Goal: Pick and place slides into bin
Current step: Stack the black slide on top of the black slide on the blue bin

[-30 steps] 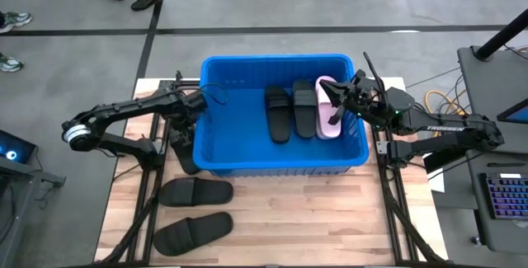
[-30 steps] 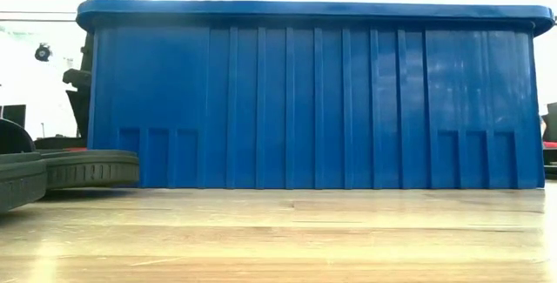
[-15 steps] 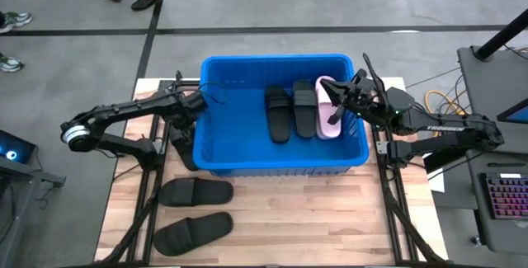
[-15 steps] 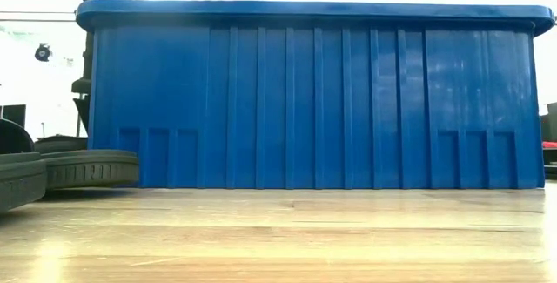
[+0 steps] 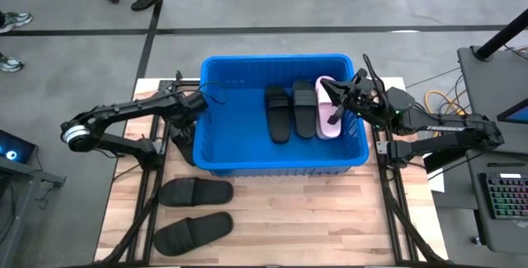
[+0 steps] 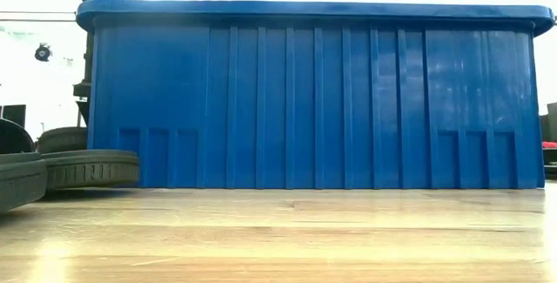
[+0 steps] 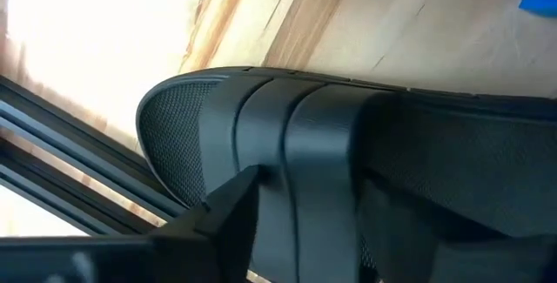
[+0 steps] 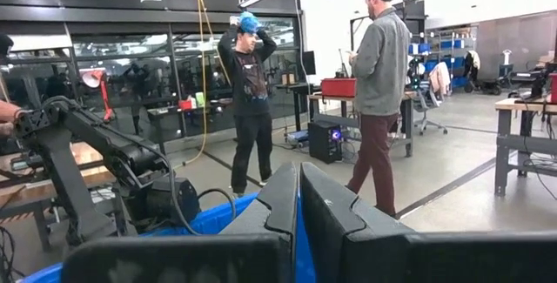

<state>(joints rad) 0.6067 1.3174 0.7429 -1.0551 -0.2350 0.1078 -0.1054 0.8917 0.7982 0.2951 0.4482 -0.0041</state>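
Bin: a bright blue rectangular plastic crate [image 5: 216, 103] with ribbed walls and a rolled rim is set at the far middle of the table.
Table: pale wood planks [image 5: 330, 218] with visible grain are seen, framed by dark metal rails.
Slides inside: two matte black slides [image 5: 279, 113] and one pale pink slide [image 5: 327, 107] are laid side by side on the bin floor, toward its right wall.
Slides outside: two black slides [image 5: 195, 192] are laid flat on the table in front of the bin, near its left corner; a further black slide [image 7: 348, 170], with a fine mesh texture and a wide smooth strap, is found beside the bin's left wall.
Left gripper: the left gripper [image 5: 183, 128] is lowered onto that slide by the left wall; its fingers [image 7: 235, 222] are placed about the strap, though whether they are clamped on it cannot be told from this close view.
Right gripper: the right gripper [image 5: 337, 108] is held over the bin's right edge, above the pink slide, with its jaws pressed together on nothing.
Room: two people [image 8: 248, 100] are seen standing beyond the table.
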